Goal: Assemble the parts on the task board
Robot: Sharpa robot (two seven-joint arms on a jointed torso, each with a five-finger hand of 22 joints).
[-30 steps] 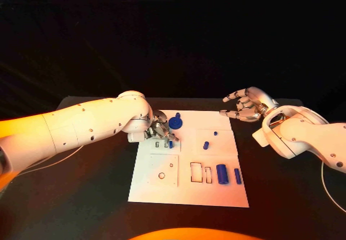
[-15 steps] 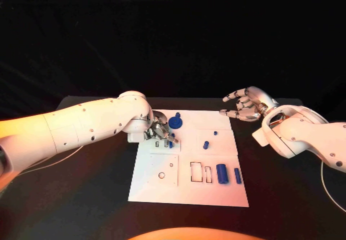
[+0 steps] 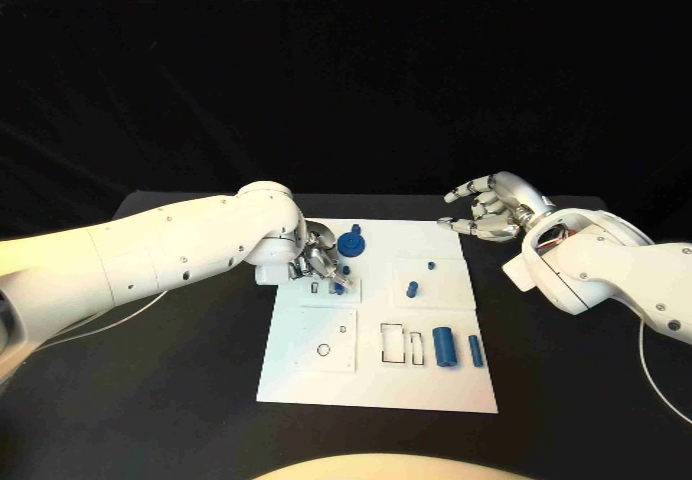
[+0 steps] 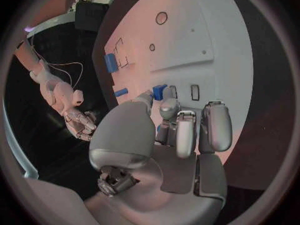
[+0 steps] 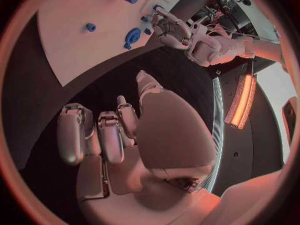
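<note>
The board [image 3: 378, 375] lies at the centre of the black bench [image 3: 173, 400], its long side running from 6 to 12 o'clock. At the board's 10 o'clock area the left hand [image 3: 317, 262] is held above the surface, fingers drawn together; the left wrist view shows a small blue part [image 4: 160, 91] pinched at the fingertips [image 4: 167, 106], directly beside two small rectangular slots [image 4: 195, 92]. A round blue part [image 3: 351, 243] stands just beyond the left hand toward 12 o'clock. A short blue peg [image 3: 413, 290] and a smaller blue stud [image 3: 431, 266] sit in the square panel at the board's 2 o'clock area. A thick blue cylinder [image 3: 444, 347] and a thin blue bar [image 3: 475, 351] lie side by side at the board's 4 o'clock area, next to two outlined rectangular recesses [image 3: 392, 343]. The right hand [image 3: 485, 212] hovers off the board's 1 o'clock corner, fingers curled loosely and apart, holding nothing.
</note>
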